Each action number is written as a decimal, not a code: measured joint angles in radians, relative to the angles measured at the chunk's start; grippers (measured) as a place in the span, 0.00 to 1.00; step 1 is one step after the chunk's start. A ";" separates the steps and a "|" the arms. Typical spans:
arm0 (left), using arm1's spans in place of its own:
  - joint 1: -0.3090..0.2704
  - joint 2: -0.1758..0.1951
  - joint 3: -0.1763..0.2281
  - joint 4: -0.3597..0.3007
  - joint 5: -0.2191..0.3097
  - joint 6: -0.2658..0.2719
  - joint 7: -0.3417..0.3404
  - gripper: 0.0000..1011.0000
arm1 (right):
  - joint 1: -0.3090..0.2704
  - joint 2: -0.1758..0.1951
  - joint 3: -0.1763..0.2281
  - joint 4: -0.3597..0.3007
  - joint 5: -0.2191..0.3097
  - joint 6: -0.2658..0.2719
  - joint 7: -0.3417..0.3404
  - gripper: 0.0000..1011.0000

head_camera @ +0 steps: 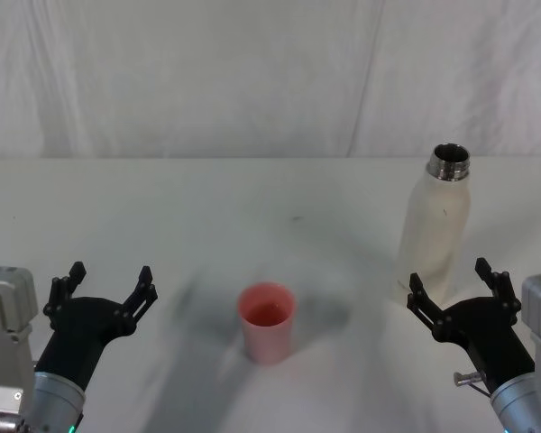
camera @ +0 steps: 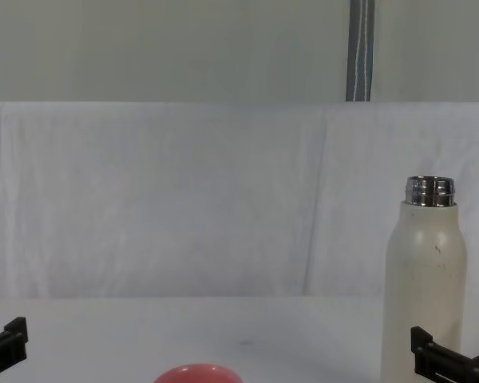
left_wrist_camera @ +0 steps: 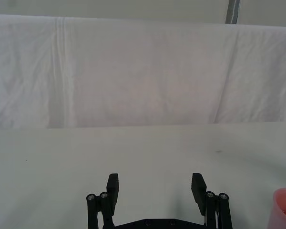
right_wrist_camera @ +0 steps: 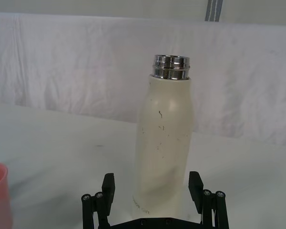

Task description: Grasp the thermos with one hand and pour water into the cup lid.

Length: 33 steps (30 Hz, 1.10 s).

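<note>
White cloth hangs behind the table [head_camera: 207, 207]. Our thermos [head_camera: 435, 230] stands upright, uncapped, right of the cup lid [head_camera: 268, 321]. Our right gripper [head_camera: 458, 287], fingers apart, sits just short of its base, so we'd slide in level and clamp mid-body. Left gripper [head_camera: 99, 284] idles spread.

left end effector [head_camera: 106, 285] fingers spread, low | right end effector [head_camera: 458, 284] fingers spread, low

matt cream thermos [right_wrist_camera: 164, 143] – shiny steel neck, smooth pink plastic-looking cup lid [head_camera: 268, 322]
</note>
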State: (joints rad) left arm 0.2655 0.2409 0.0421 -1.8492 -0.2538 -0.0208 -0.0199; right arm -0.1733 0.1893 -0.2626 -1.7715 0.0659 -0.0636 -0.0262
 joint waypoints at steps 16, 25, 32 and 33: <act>0.000 0.000 0.000 0.000 0.000 0.000 0.000 0.99 | 0.000 0.000 0.000 0.000 0.000 0.000 0.000 0.99; 0.000 0.000 0.000 0.000 0.000 0.000 0.000 0.99 | 0.000 0.000 0.000 0.000 0.000 0.000 0.000 0.99; 0.000 0.000 0.000 0.000 0.000 0.000 0.000 0.99 | 0.000 0.000 0.000 0.000 0.000 0.000 0.000 0.99; 0.000 0.000 0.000 0.000 0.000 0.000 0.000 0.99 | 0.000 0.000 0.000 0.000 0.000 0.000 0.000 0.99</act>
State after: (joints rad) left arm 0.2655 0.2409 0.0421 -1.8492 -0.2538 -0.0208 -0.0199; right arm -0.1733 0.1893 -0.2625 -1.7714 0.0659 -0.0636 -0.0262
